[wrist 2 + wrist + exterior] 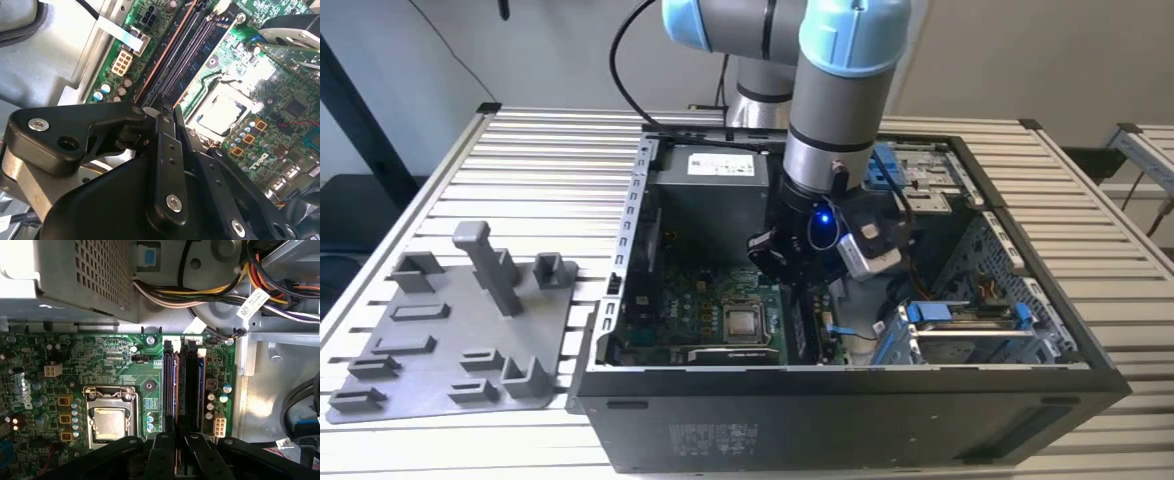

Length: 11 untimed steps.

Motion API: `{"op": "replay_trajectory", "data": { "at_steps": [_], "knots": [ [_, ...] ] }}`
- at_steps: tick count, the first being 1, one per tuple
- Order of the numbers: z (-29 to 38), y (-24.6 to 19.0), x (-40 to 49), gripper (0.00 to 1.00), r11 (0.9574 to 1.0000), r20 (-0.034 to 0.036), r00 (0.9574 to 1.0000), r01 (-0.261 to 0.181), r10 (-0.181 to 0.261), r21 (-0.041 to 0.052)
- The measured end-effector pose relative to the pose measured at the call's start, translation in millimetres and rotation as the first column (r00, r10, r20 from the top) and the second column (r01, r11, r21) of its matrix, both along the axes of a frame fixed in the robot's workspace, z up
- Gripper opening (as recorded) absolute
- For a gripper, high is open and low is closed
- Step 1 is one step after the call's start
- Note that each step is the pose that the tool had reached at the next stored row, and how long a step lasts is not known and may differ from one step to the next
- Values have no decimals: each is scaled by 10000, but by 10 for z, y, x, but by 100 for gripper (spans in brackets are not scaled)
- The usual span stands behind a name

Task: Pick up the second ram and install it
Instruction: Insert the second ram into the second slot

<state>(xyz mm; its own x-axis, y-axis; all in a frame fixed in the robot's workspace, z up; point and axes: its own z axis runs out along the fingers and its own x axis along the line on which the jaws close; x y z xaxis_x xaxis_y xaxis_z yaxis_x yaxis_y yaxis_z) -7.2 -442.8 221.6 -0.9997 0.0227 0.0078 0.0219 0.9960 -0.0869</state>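
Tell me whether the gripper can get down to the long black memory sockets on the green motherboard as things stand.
Probably yes. The gripper hangs inside the open computer case, directly over the long black memory sockets on the green motherboard; the bundled cables lie off to one side.

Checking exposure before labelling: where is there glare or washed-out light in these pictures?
Exterior view: the slatted metal table is bright; the open black computer case sits darker inside. First wrist view: the perforated grey metal box blows out at its corner. Second wrist view: the silver square processor glares.
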Motion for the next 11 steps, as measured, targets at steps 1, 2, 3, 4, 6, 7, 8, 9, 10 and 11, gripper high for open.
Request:
{"op": "replay_trajectory", "data": {
  "at_steps": [1,2,3,4,6,7,8,9,10,11],
  "knots": [
    [-1,0,0,14,10000,0,10000,0,0,1],
    [-1,0,0,14,10000,0,10000,0,0,1],
    [-2,0,1,14,10000,0,10000,1,-1,2],
    [-2,0,2,14,10000,1,10000,1,-1,8],
    [-3,0,2,14,10000,1,10000,12,-12,19],
    [-2,0,2,14,10000,1,10000,32,-32,22],
    [-3,-1,2,14,10000,1,10000,52,-52,23],
    [-4,-1,2,14,10000,1,10000,65,-65,24],
    [-4,-5,2,14,10000,1,10000,80,-80,25],
    [-4,-6,2,14,9999,1,10000,98,-98,24]
  ]
}}
